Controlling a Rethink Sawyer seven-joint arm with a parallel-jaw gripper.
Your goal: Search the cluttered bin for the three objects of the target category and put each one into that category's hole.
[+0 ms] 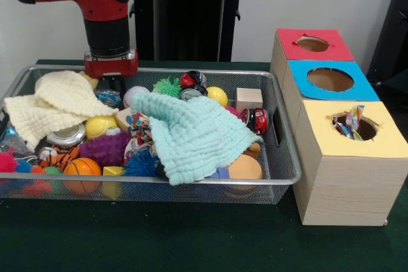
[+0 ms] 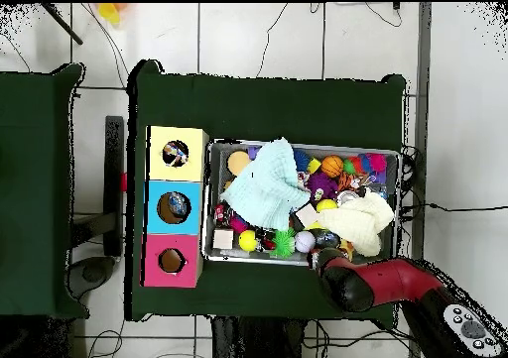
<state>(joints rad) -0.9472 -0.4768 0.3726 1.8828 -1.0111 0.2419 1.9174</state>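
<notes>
A wire mesh bin (image 1: 159, 181) (image 2: 209, 200) holds a heap of toys. My gripper (image 1: 112, 85) hangs at the bin's far side, a little left of the middle, just behind a cream cloth (image 1: 57, 103) (image 2: 365, 221); in the overhead view the red arm (image 2: 357, 281) hides it. A pale teal cloth (image 1: 191, 135) (image 2: 262, 190) covers the bin's middle. Three boxes stand beside the bin, with holes in a red top (image 1: 312, 44), a blue top (image 1: 329, 79) and a yellow top (image 1: 354, 126). Something colourful sticks out of the yellow box's hole.
Loose in the bin are a yellow ball (image 1: 217, 95), a green spiky ball (image 1: 167, 86), a wooden cube (image 1: 248, 99), a red toy car (image 1: 258, 120), a small basketball (image 1: 83, 169), a purple fuzzy toy (image 1: 105, 148) and a tin can (image 1: 67, 135).
</notes>
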